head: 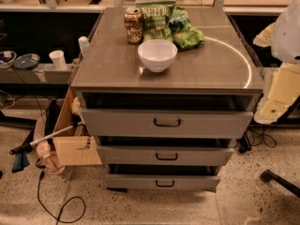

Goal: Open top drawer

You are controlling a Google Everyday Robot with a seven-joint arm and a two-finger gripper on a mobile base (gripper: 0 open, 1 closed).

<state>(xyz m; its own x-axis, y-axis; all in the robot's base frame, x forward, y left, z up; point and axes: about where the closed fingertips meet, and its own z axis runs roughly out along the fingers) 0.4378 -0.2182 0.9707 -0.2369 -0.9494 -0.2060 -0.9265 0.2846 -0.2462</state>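
Note:
The top drawer (126, 123) is the widest grey front, just under the cabinet's top, with a small black loop handle (167, 123) at its centre. A dark gap runs above the front; part of its dark interior shows. The middle drawer (126, 155) and the bottom drawer (131, 181) sit below it. My arm's white and cream parts are at the right edge. My gripper (271, 110) hangs beside the cabinet's right side, higher than the top drawer's right end, well away from the handle and touching nothing.
On the cabinet top (108, 69) stand a white bowl (157, 55), a drink can (133, 25) and green snack bags (174, 22). A cardboard box (70, 139), a stick and cables lie on the floor to the left. A black leg (280, 181) lies at lower right.

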